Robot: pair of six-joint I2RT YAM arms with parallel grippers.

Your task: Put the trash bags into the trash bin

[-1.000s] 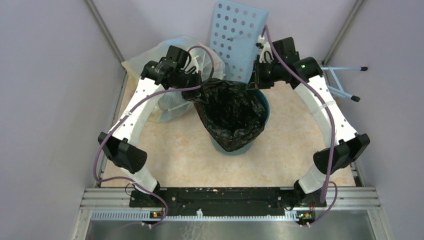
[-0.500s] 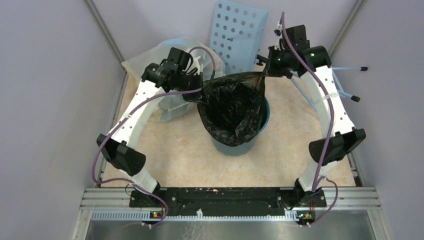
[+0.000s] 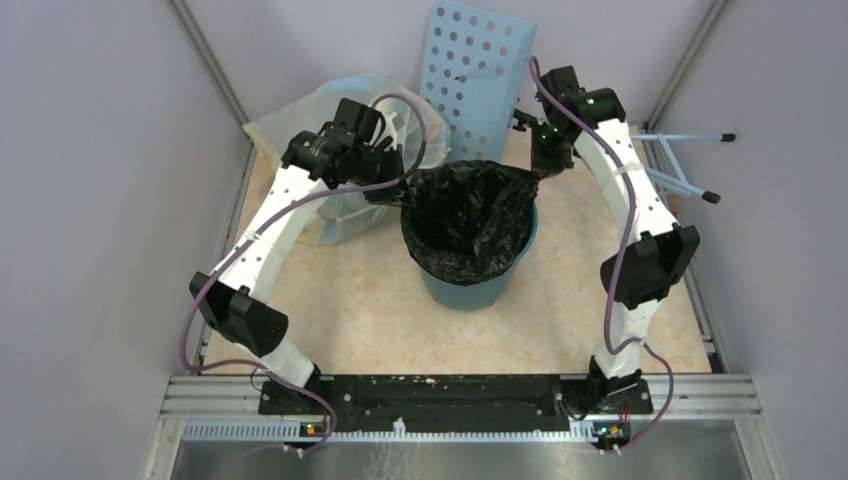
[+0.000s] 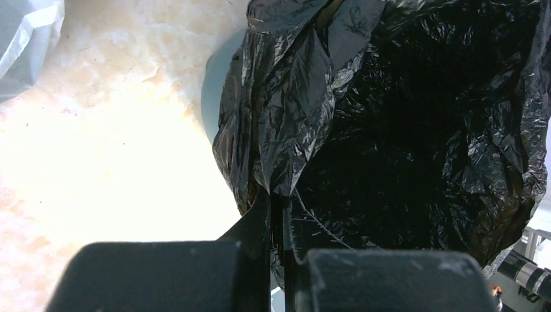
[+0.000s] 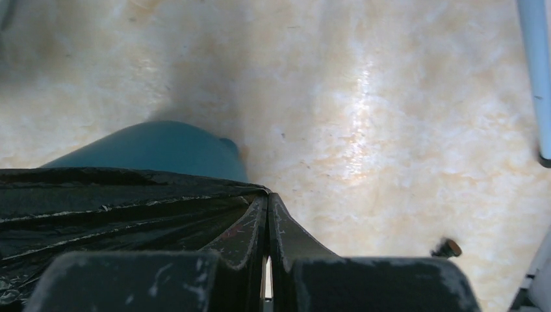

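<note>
Both hands are clamped on plastic. The left hand (image 4: 276,205) pinches the left edge of the black trash bag (image 3: 465,212), its tips partly lost in the folds. The right hand (image 5: 268,207) pinches the far right edge. The bag sits in the teal bin (image 3: 470,292), mouth stretched open and hiding most of the rim; the inside is too dark to read. A bulging pale bag (image 3: 300,125) lies just beside the left hand, and a perforated panel (image 3: 470,60) stands near the right hand. The bench (image 3: 350,310) shows in front of the bin.
</note>
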